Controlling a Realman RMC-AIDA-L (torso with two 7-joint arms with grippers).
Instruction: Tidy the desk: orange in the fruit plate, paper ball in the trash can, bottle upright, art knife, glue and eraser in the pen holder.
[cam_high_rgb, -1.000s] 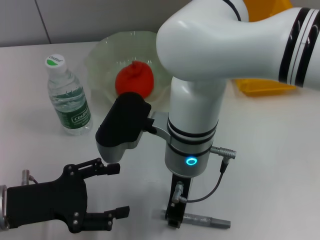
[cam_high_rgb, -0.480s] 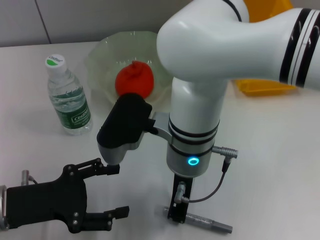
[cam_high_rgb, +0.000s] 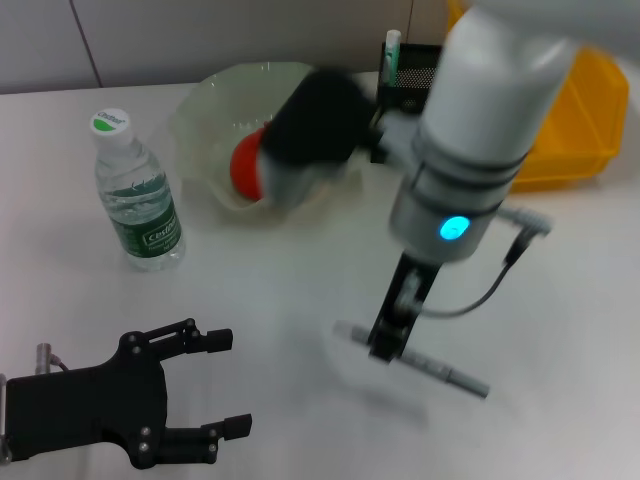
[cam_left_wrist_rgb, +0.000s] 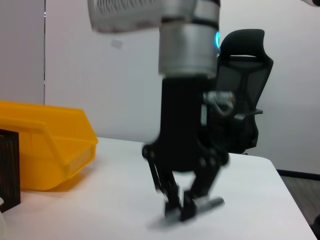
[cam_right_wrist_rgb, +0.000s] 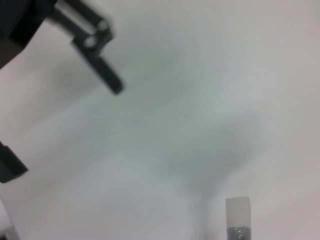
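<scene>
My right gripper (cam_high_rgb: 388, 345) is shut on the grey art knife (cam_high_rgb: 440, 375) and holds it just above the table at centre right, with its shadow below. The left wrist view shows the same right gripper (cam_left_wrist_rgb: 181, 209) pinching the knife (cam_left_wrist_rgb: 209, 203). My left gripper (cam_high_rgb: 218, 384) rests open and empty at the front left. The orange (cam_high_rgb: 245, 165) lies in the fruit plate (cam_high_rgb: 215, 90). The bottle (cam_high_rgb: 135, 190) stands upright at the left. At the back, the black pen holder (cam_high_rgb: 412, 68) has a green-capped glue stick (cam_high_rgb: 392, 48) in it. Paper ball and eraser are out of view.
A yellow bin (cam_high_rgb: 585, 120) stands at the back right beside the pen holder. The right arm's white body hangs over the plate and the table's middle. An office chair (cam_left_wrist_rgb: 245, 100) stands beyond the table's edge.
The right arm has swung up, back and to the right, lifting the art knife off the table's front edge. The pen holder is now uncovered. The left gripper has barely shifted.
</scene>
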